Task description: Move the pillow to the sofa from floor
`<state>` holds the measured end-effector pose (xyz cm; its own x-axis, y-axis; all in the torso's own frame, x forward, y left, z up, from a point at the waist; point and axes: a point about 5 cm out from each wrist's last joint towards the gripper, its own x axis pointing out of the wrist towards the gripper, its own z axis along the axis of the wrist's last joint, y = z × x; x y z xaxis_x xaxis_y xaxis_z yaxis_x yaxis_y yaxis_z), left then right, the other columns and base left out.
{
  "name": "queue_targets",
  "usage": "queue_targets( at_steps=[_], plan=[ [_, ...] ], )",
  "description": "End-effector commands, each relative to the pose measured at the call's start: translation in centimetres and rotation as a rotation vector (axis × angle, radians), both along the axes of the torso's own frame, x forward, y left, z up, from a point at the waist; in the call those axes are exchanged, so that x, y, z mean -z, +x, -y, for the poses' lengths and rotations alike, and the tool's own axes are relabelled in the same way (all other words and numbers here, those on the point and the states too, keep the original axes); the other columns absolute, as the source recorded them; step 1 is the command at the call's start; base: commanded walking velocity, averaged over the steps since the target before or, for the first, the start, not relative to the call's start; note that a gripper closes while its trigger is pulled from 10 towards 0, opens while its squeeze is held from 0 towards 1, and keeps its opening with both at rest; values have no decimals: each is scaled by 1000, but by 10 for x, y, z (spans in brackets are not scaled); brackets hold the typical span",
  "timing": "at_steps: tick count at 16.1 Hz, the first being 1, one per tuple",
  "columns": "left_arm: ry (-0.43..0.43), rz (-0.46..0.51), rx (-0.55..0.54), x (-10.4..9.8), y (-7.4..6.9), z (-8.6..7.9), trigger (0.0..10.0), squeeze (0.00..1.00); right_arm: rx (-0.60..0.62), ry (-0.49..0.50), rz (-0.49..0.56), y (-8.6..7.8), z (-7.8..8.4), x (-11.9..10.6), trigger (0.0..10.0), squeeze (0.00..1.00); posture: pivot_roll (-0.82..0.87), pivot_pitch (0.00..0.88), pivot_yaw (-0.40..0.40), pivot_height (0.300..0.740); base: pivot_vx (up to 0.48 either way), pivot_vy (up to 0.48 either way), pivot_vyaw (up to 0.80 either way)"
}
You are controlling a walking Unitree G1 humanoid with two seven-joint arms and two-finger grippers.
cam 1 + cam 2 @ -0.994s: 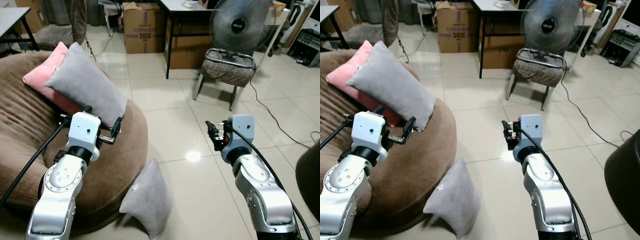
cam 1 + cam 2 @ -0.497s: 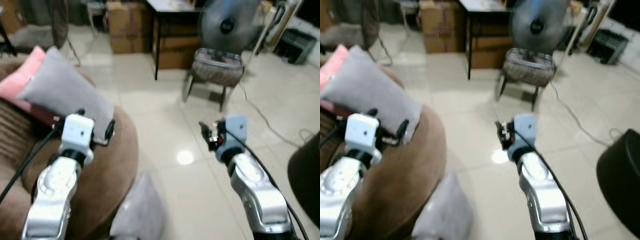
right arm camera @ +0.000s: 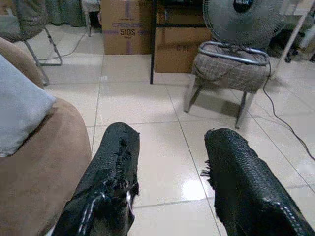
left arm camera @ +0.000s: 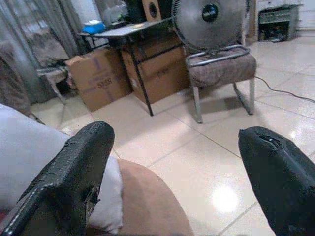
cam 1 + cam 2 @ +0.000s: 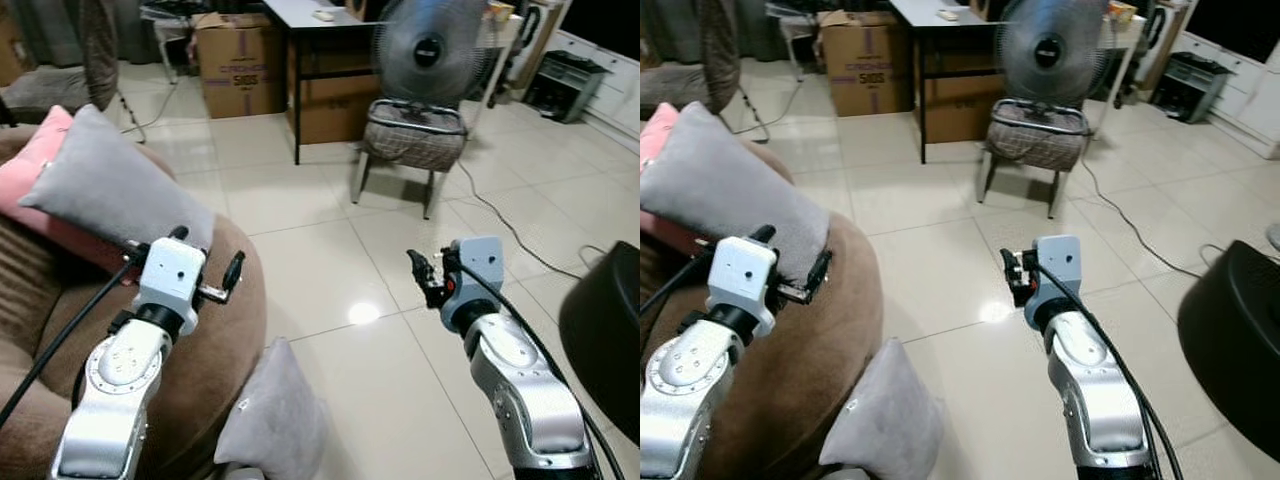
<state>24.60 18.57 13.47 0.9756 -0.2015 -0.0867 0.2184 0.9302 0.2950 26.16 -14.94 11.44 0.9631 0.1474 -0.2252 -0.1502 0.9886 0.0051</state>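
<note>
Down on the tiled floor (image 5: pixel 320 250), a grey pillow (image 5: pixel 272 420) leans against the side of the brown sofa (image 5: pixel 215 330), its lower end cut off by the frame edge. On the sofa seat a second grey pillow (image 5: pixel 110 190) lies across a pink pillow (image 5: pixel 35 165), which it largely hides; the sofa itself runs out of frame to the robot's left.

Both arms are raised in front of the robot and hold nothing. The left claw (image 5: pixel 205 265) hovers over the sofa's rounded edge, just beside the upper grey pillow, with its fingers (image 4: pixel 74 172) spread wide apart; from its wrist camera one finger overlaps the pillow's corner, so whether they touch cannot be told. The right claw (image 5: pixel 1008 275) hangs over bare floor, well apart from the floor pillow, its fingers (image 3: pixel 110 182) released with a clear gap between them.

Farther back, a fan (image 5: pixel 425 50) stands on a padded chair (image 5: pixel 412 140), its top cropped. Behind it are a dark-legged tabletop (image 5: pixel 320 15) and cardboard boxes (image 5: pixel 238 55), with a cable (image 5: pixel 510 225) trailing across the tiles. A dark rounded object (image 5: pixel 605 330) at the robot's right is partly cut off and cannot be identified.
</note>
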Motion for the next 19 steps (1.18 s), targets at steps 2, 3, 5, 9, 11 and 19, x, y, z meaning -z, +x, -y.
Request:
queue_targets(
  at_steps=[2,3,5,9,11,19],
  plan=[
    [-6,-7,10,1,2,4,10000,0,-4,0,10,1,2,-1,10000,0,67,0,-27,700,0,0,0],
    [-18,-4,9,1,3,5,10000,0,-7,-7,11,0,3,-1,10000,0,66,0,-25,690,0,0,0],
    [-24,-4,9,1,3,6,10000,0,-7,-10,10,0,3,0,10000,0,65,0,-23,680,0,0,0],
    [-35,-5,-19,3,4,6,10000,0,-2,-23,8,0,4,2,10000,0,65,0,-23,650,0,0,0],
    [-41,-6,-32,4,5,6,10000,0,-7,9,25,1,4,0,10000,0,66,0,-25,636,0,0,0],
    [-63,14,-12,0,6,9,10000,0,-6,74,14,1,2,0,10000,0,68,0,-23,636,0,0,0]
  ],
)
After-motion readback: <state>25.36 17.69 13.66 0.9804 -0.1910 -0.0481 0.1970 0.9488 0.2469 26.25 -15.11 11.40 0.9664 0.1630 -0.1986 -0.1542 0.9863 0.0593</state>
